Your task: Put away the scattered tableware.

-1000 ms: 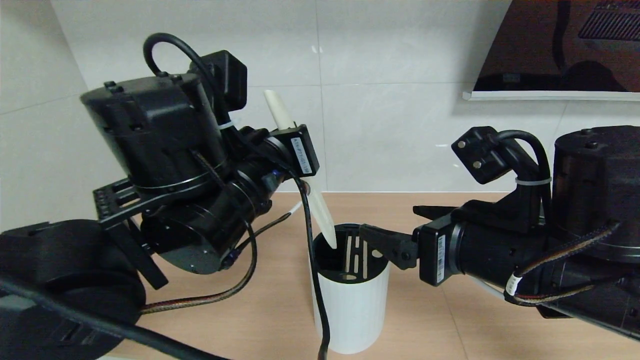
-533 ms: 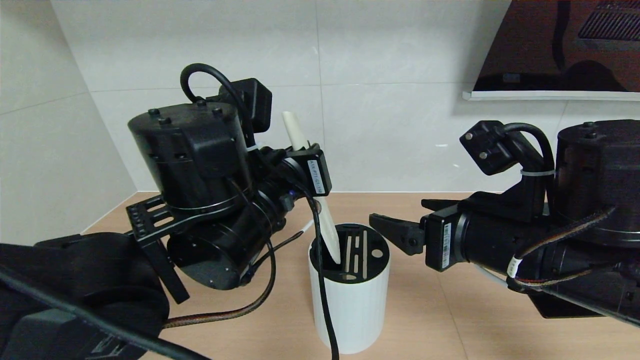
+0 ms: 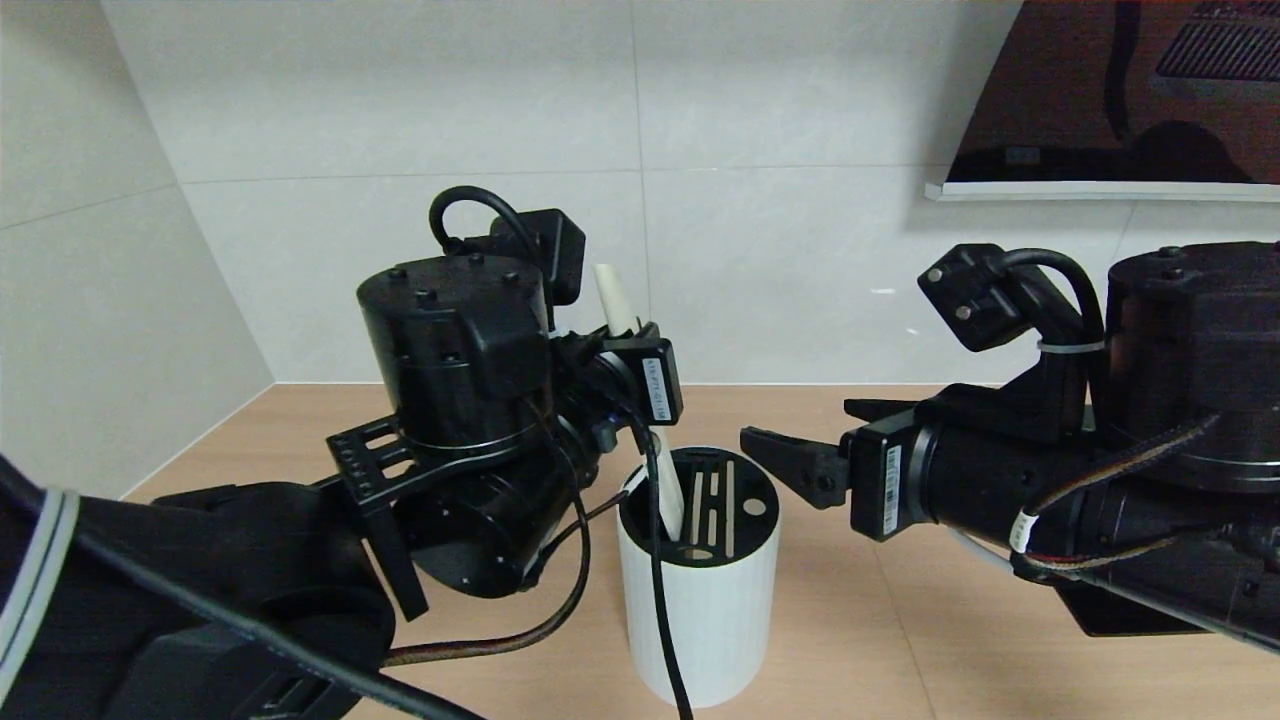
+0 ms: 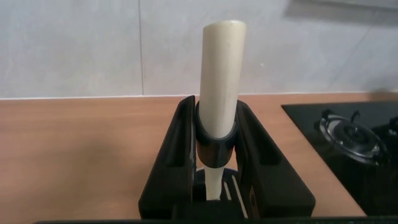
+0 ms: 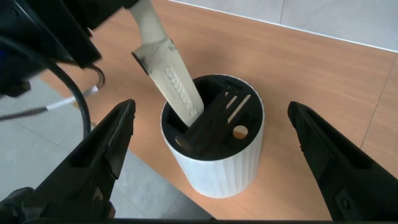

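A white ribbed utensil holder [image 3: 700, 610] with a black slotted top stands on the wooden counter [image 3: 880, 640]. My left gripper [image 3: 640, 372] is shut on the cream handle of a knife [image 3: 611, 296], held nearly upright above the holder. The pale blade [image 3: 669, 497] points down into the holder's open section. In the left wrist view the handle [image 4: 221, 74] rises between the fingers of the left gripper [image 4: 214, 155]. My right gripper [image 3: 797, 422] hangs open just right of the holder's rim, holding nothing. In the right wrist view the right gripper [image 5: 210, 107] straddles the holder [image 5: 214, 165] and the blade [image 5: 175, 81].
A tiled wall stands close behind the counter and meets a side wall on the left. A dark range hood [image 3: 1120, 90] hangs at the upper right. A black gas hob [image 4: 354, 134] lies on the counter to one side.
My left arm has moved right and down, bringing the knife more upright and its blade deeper into the holder. My right gripper has drawn back from the holder's rim.
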